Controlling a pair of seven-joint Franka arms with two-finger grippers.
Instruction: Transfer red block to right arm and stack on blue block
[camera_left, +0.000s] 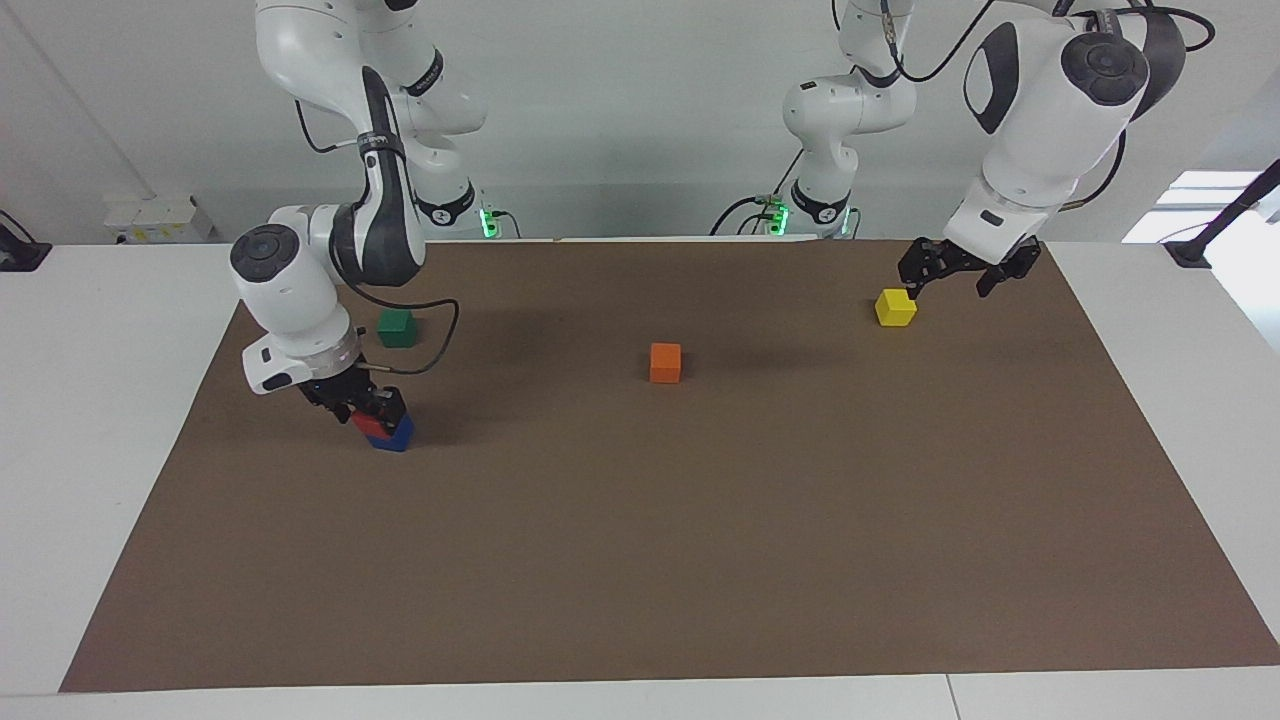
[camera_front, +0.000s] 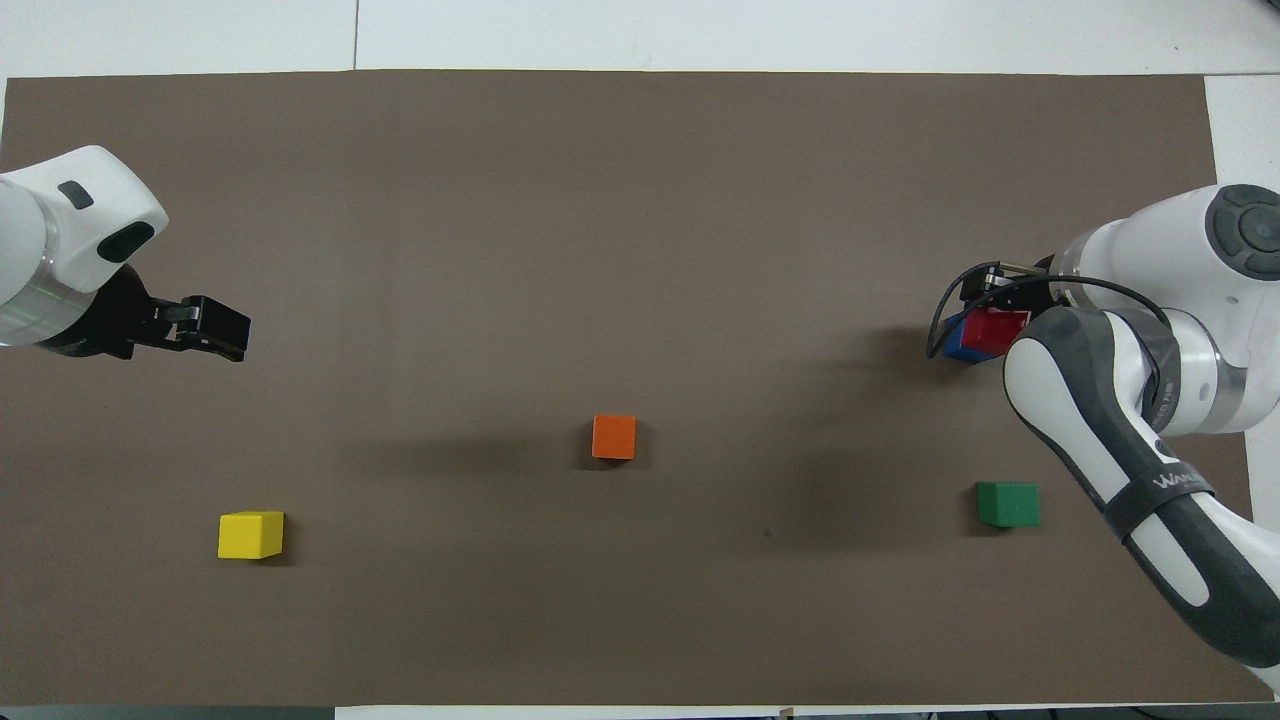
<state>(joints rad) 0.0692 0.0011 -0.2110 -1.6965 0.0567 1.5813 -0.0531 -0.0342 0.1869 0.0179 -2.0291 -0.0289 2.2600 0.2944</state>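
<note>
A white table (camera_left: 90, 420) fills most of the scene, with a large brown mat (camera_left: 700, 520) spread flat across its middle. Seams between white tabletop panels show at one edge (camera_front: 355, 35). At the table's robot end stands a plain pale grey wall (camera_left: 620, 120) — evenly lit, without marks. A small white box (camera_left: 160, 215) rests against the wall at one corner. At the other corner, bright daylight comes through a window (camera_left: 1195, 205) — a dark stand (camera_left: 1215, 235) is in front of it.
</note>
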